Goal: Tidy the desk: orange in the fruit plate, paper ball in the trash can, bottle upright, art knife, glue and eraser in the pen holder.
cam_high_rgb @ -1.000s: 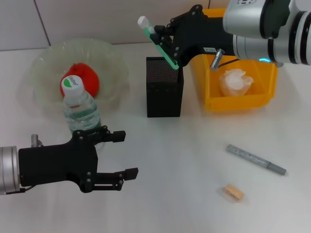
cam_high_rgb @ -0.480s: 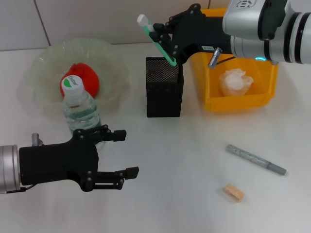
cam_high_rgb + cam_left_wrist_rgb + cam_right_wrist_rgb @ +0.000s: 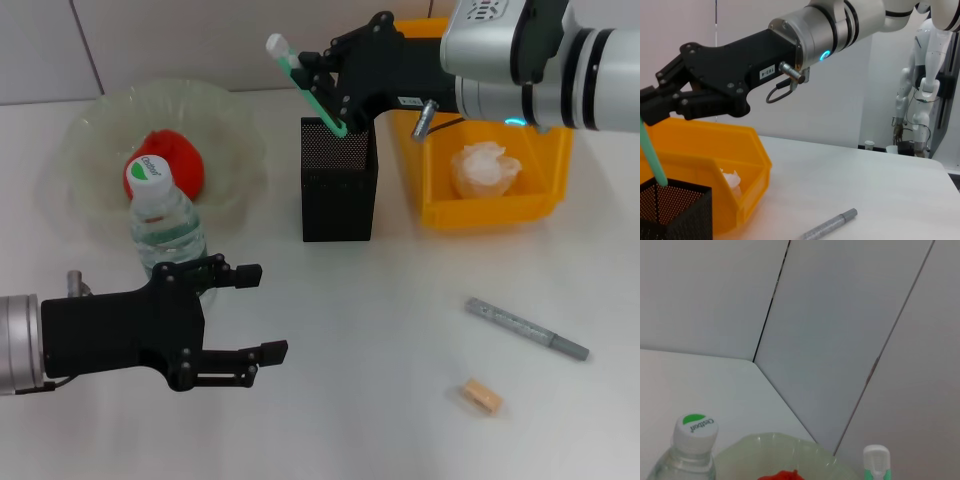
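The green glue stick [image 3: 305,85] is pinched by the right gripper [image 3: 325,85], tilted toward 11 o'clock over the black mesh pen holder [image 3: 339,182]. The left gripper [image 3: 250,312] is held spread at 5 o'clock of the upright bottle [image 3: 165,220]

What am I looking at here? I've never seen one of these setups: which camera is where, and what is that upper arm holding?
This is a two-armed robot tidying a white desk. The big picture looks down from its head; the other two come from cameras on each wrist. The right gripper, at the top, holds a green glue stick tilted, with its lower end at the rim of the black mesh pen holder. The left gripper hovers open near the upright water bottle, holding nothing. An orange sits in the clear fruit plate, a paper ball in the yellow bin. A grey art knife and an eraser lie loose.
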Robot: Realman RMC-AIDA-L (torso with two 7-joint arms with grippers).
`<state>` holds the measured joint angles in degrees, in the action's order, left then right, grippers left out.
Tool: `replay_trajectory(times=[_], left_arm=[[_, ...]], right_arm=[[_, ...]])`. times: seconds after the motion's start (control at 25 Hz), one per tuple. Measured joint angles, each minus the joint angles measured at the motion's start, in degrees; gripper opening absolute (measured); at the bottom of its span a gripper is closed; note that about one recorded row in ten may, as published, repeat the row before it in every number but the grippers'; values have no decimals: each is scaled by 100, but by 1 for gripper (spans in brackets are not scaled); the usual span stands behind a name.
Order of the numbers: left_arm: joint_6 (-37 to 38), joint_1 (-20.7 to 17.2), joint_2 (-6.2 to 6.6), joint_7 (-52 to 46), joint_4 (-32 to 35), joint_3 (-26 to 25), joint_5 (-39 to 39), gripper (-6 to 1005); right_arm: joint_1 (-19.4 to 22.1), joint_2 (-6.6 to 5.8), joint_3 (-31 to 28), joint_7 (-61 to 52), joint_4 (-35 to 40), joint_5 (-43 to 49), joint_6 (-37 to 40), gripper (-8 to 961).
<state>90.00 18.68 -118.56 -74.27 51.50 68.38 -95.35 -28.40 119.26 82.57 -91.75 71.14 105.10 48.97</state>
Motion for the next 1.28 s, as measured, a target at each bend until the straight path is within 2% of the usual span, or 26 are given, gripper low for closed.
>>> replay_trajectory(times=[0.52,1.28], left_arm=[[-3,31,0,0,0,0,8,861],[0,31,-9,27,-141,9,7,862]], right_arm=[[-174,0,-94,388,-649,-366,-195,80],[-249,0,-162,452,-1043,-403,-281,79]])
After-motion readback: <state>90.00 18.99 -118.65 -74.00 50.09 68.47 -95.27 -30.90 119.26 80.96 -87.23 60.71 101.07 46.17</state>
